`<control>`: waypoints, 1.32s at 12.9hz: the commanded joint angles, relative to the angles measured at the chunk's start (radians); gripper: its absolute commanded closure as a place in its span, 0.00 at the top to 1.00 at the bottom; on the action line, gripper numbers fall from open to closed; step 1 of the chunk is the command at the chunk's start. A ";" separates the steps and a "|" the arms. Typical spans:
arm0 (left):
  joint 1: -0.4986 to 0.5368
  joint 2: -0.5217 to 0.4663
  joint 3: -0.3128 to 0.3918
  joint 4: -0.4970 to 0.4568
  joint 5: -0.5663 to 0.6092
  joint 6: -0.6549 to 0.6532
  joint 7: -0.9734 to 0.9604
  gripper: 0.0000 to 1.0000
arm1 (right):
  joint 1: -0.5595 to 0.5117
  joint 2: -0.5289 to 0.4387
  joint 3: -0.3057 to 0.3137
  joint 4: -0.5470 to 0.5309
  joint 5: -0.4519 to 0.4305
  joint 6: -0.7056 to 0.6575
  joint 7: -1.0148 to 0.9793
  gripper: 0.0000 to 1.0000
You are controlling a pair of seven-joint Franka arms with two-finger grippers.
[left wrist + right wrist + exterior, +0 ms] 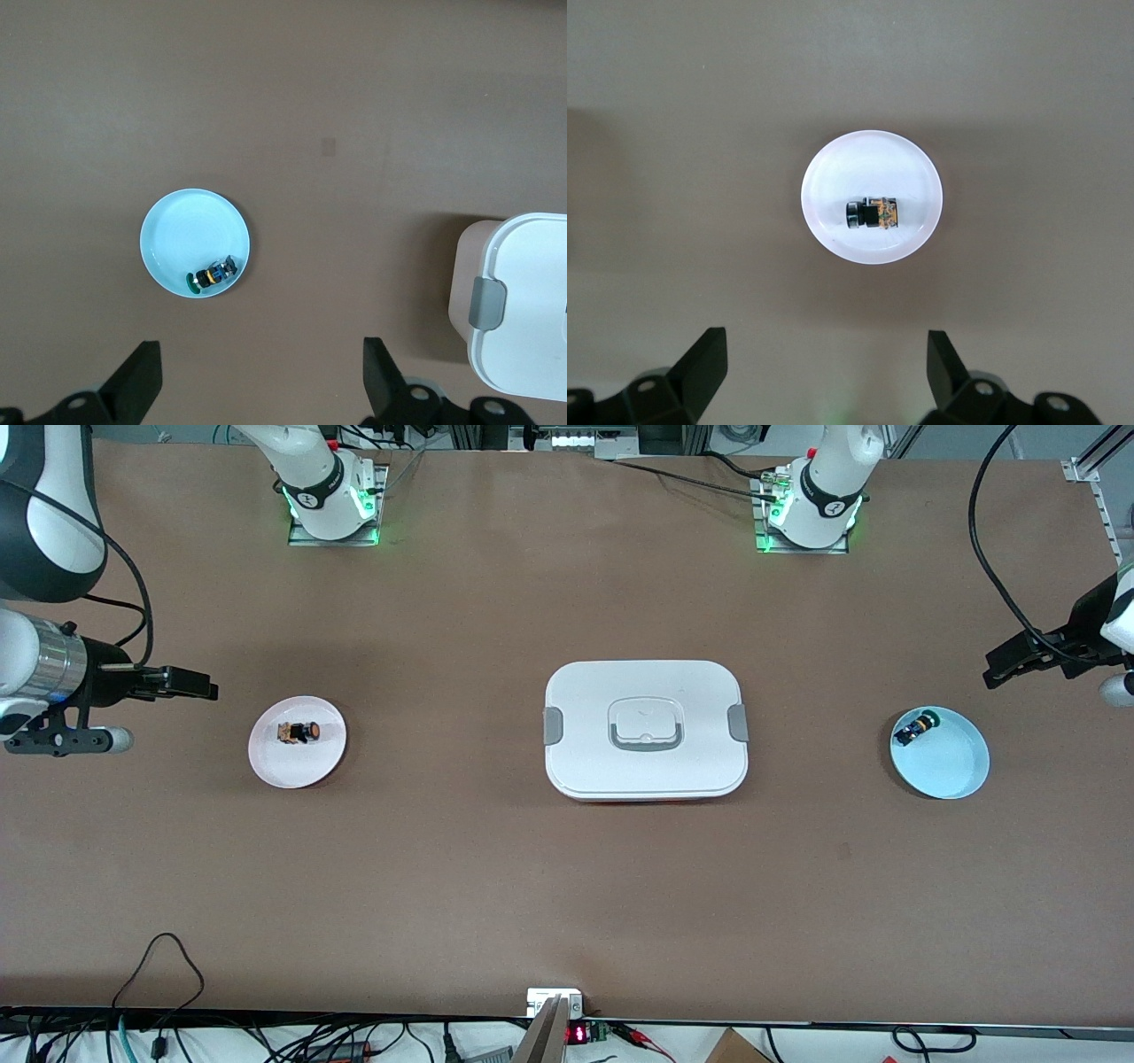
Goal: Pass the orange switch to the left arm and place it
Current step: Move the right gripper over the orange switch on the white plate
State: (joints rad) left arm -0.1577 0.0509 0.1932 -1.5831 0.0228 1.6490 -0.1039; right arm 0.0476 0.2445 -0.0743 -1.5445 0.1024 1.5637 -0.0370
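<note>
The orange switch (300,732) lies on its side on a small pinkish-white plate (297,766) toward the right arm's end of the table. It shows again in the right wrist view as the orange switch (873,213) on the plate (833,177). My right gripper (205,686) hangs open and empty over bare table beside that plate; its own view shows the right gripper (830,354) with the jaws wide apart. The white box (646,729) sits mid-table, its lid on. My left gripper (992,670) hangs open and empty over the table at the left arm's end.
A light-blue plate (940,752) holds a small blue-black switch (914,729) near the left gripper (263,363). The left wrist view shows that plate (177,230), the small switch (211,275) and a corner of the box (523,301). Cables run along the table's near edge.
</note>
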 commanded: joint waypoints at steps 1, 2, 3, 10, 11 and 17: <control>0.003 0.020 0.000 0.037 0.023 -0.014 0.001 1.00 | 0.004 -0.002 -0.001 0.014 0.005 0.002 -0.001 1.00; 0.003 0.020 0.000 0.037 0.022 -0.014 -0.002 1.00 | 0.011 -0.002 0.002 0.014 -0.016 0.002 0.000 1.00; 0.003 0.020 0.000 0.037 0.022 -0.014 -0.002 1.00 | 0.023 -0.002 0.004 0.014 -0.042 0.012 0.002 1.00; 0.007 0.020 0.002 0.038 0.022 -0.014 0.001 1.00 | 0.034 0.024 0.004 0.010 -0.078 0.104 0.000 1.00; 0.010 0.020 0.002 0.040 0.020 -0.014 0.001 1.00 | 0.040 0.038 0.004 0.003 -0.117 0.119 0.000 1.00; 0.013 0.018 0.002 0.040 0.022 -0.015 0.001 1.00 | 0.049 0.078 0.004 -0.089 -0.145 0.247 0.000 1.00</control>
State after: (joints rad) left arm -0.1481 0.0510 0.1966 -1.5787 0.0228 1.6490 -0.1039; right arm 0.0904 0.3301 -0.0705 -1.5713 -0.0229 1.7425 -0.0370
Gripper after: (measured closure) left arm 0.000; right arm 0.000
